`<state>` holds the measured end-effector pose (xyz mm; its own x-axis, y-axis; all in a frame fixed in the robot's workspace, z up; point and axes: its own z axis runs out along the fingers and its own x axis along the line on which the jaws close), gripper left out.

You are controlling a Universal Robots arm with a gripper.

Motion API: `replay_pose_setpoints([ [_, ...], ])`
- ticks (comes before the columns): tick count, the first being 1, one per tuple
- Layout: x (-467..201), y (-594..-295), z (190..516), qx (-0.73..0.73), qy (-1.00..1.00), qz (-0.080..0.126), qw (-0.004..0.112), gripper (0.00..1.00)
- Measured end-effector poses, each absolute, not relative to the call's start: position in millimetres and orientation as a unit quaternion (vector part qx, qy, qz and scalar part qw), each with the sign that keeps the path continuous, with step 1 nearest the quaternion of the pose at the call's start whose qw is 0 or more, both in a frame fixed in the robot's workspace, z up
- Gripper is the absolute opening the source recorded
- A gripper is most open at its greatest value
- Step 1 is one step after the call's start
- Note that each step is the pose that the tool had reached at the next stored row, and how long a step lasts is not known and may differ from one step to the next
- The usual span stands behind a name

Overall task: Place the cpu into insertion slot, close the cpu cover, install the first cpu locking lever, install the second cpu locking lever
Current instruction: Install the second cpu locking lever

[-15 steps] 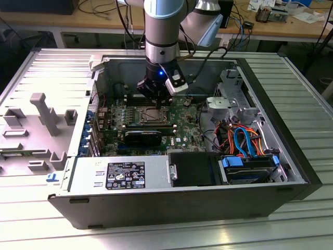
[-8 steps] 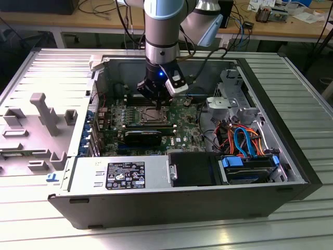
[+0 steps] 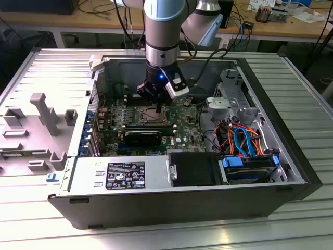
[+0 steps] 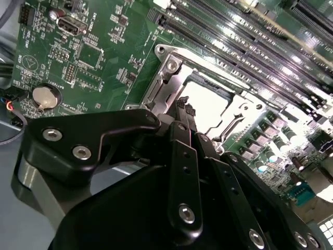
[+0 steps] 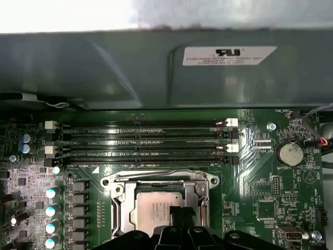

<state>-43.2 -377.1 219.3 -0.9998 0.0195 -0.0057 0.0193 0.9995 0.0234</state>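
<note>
Black and bolted, our gripper fills the lower half of the second wrist view, its slim fingers drawn close together with barely a gap, their tips right over the socket; they pinch nothing. Just past them lies the small dull silver-grey square cpu, seated flat in the silver-rimmed insertion slot. In the first wrist view the cpu sits low in the frame at centre, framed by the thin silver metal cpu cover lying down around it, chip showing through the window. Further out, the green circuit board spreads with long black memory slots across mid-frame and a round silver coin battery at right. Beyond, in the exterior view, we see the arm reaching down at upper centre into the open grey computer case, gripper over the board.
</note>
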Motion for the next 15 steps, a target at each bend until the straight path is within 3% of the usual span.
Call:
replay_pose_setpoints([
  [15, -43.2, -379.7, 219.3, 0.010, 1.000, 0.012, 0.003, 0.11],
])
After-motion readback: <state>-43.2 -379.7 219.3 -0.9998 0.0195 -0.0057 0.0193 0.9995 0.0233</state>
